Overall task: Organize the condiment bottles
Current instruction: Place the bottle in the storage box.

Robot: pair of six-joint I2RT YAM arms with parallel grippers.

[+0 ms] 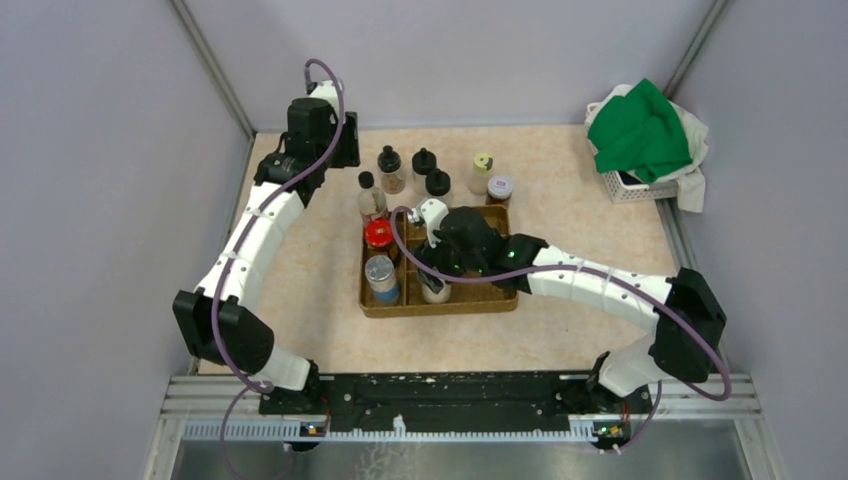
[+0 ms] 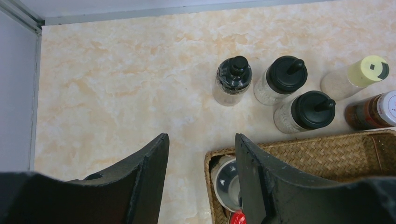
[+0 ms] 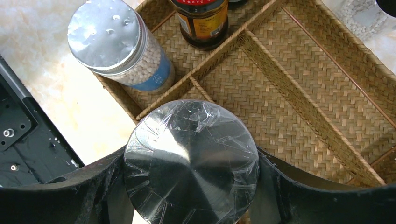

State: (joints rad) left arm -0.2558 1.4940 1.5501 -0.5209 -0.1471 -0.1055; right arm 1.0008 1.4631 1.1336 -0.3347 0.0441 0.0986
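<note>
Our right hand point(image 3: 191, 196) clamps a silver-lidded, film-wrapped jar point(image 3: 191, 161) over the brown woven divided tray point(image 3: 299, 93); our left hand point(image 2: 201, 182) hangs wide, empty. We can read no label on the dark yellow-labelled bottle point(image 3: 201, 23).

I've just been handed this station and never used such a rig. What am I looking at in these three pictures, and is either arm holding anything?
The overhead view shows two white jointed arms bolted at the near table edge. The other two views come from cameras on each wrist, looking past their own black fingers.

The right gripper is closed around a silver-lidded jar, over the woven tray. Already in the tray: another silver-lidded jar and a red-capped bottle.

The left gripper is open and empty, hovering near the tray's far left corner. Beyond it on the table stand three black-capped shakers, a yellow-green-lidded jar and a white-lidded jar. A basket with green cloth sits far right.
</note>
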